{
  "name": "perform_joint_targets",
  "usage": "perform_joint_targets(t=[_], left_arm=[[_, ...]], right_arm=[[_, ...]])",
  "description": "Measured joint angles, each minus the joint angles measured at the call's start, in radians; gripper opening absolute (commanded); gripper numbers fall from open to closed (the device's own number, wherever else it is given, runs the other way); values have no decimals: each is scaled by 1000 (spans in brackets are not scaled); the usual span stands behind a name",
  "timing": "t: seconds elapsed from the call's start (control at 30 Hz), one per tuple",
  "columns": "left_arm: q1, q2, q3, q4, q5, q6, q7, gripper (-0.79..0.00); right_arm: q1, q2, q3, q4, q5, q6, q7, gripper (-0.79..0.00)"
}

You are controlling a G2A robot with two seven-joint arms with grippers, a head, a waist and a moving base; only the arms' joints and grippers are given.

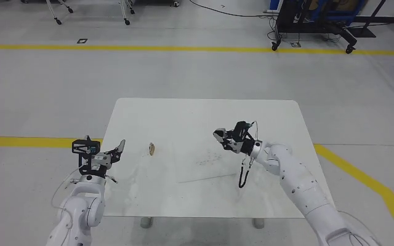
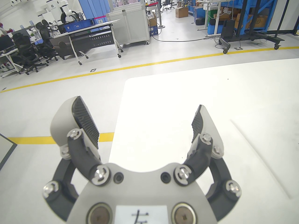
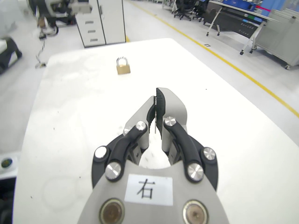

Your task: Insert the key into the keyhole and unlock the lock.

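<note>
The right claw (image 3: 156,99) is being held clenched on a thin metal sliver, judged to be the key (image 3: 154,128); only its narrow edge is being shown between the pads. This claw is being held over the right half of the counter (image 1: 197,117) and is being pointed toward the padlock (image 3: 123,66), which is well apart from it on the counter's left half. The shackle is being seen as seated in the body; the keyhole cannot be made out.

Farther out, the left claw (image 2: 140,115) is being held released, its jaws spread wide with nothing between them, at the counter's left edge, near the padlock but not touching it.

As a judgement, only the grasping of the key is being counted as done. Bringing the key to the keyhole, inserting it and turning it are not yet done, and the padlock is not being steadied by anything.
</note>
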Motion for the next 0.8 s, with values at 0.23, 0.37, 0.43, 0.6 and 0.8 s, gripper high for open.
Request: perform_joint_targets(t=[0.23,0.37,0.43,0.6,0.8], left_arm=[[0,0,0,0,0,0,0,0],[0,0,0,0,0,0,0,0],[-1,-2,-1,-3,-14,6,8,0],[-31,-18,7,10,-248,-35,-28,0],[-106,-20,19,-10,-582,-72,-211,0]], right_arm=[[-21,5,26,-21,75,-4,23,-785],[-20,5,26,-21,75,-4,23,-785],[-21,5,26,-21,76,-4,23,-785],[-62,-8,16,-16,191,23,-4,-785],[-58,-27,-2,5,354,24,-36,-785]])
